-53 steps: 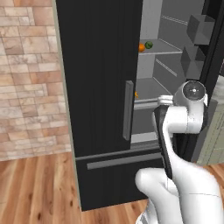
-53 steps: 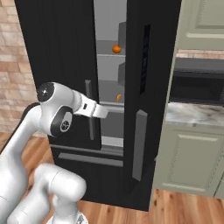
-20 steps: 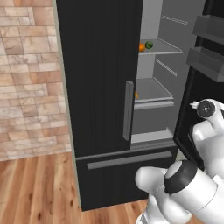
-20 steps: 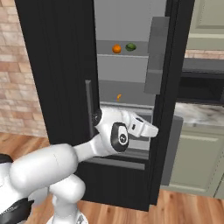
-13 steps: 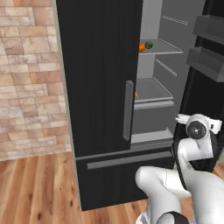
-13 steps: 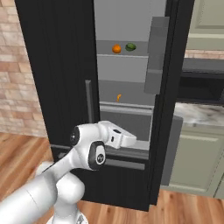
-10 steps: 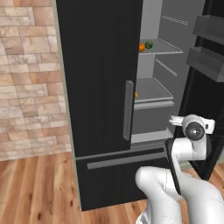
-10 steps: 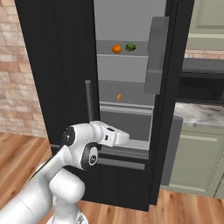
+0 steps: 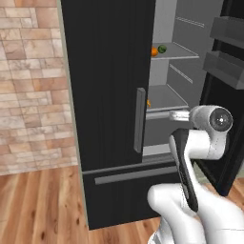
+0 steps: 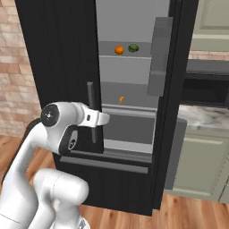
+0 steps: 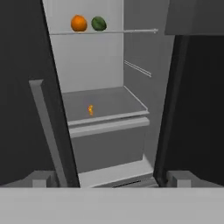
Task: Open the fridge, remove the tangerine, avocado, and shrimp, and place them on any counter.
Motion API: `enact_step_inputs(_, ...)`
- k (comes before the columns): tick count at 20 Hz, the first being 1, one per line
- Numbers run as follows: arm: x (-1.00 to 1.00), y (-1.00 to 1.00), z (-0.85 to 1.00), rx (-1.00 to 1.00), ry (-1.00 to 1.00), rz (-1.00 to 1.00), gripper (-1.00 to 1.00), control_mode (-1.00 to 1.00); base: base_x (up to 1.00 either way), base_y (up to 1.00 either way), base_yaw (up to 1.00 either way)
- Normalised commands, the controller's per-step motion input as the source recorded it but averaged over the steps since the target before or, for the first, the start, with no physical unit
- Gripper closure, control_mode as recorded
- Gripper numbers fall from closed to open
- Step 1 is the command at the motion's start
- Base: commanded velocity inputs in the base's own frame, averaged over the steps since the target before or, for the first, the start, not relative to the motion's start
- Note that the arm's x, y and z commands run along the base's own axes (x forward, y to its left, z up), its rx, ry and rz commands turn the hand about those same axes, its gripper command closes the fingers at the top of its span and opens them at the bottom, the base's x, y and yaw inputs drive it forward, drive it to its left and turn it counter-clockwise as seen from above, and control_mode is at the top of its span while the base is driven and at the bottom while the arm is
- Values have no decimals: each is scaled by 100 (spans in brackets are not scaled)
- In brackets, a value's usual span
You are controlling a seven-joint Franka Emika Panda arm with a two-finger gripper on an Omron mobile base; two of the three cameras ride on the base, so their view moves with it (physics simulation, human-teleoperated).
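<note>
the fridge (image 10: 62, 67) stands with its right door swung wide and its left door shut, so the light grey interior is exposed on the right half only. that is the reason the arm faces the gap: the opening gives a straight line onto the shelves.

the gripper (image 10: 103, 118) sits in front of the opening, at about the height of the middle shelf, just right of the closed door's grey handle (image 10: 91, 112). its jaws are spread wide and nothing is between them.

the tangerine (image 11: 78, 23) and the avocado (image 11: 99, 23) rest side by side on the upper shelf, tangerine left, avocado right, very close together; contact cannot be confirmed. both are roundish and show no clear long axis.

the shrimp (image 11: 90, 110) lies alone on the middle shelf, near its front edge and toward the left. in the hand view its long axis seems to run roughly near-to-far on the shelf; it is too small to tell which end points outward.

the counter (image 10: 206, 117) lies to the right, beyond the open door. none of the three items is out of the fridge yet.
</note>
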Motion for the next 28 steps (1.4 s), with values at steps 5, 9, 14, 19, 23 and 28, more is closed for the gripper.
enact_step_inputs(5, -3, 79, 91, 22, 28, 19, -100, -100, 0, 0, 0)
enact_step_inputs(9, -14, 76, 20, 15, 20, 19, -100, -100, 0, 0, 0)
enact_step_inputs(14, -20, 57, -3, 4, 0, 7, -100, -100, 0, 0, 0)
enact_step_inputs(19, 11, 1, -13, -1, 2, 0, -100, -100, 0, 0, 0)
enact_step_inputs(23, 31, -5, -24, -4, -2, 0, -100, -100, 0, 0, 0)
enact_step_inputs(28, 54, -8, -12, -4, 0, 0, -100, -100, 0, 0, 0)
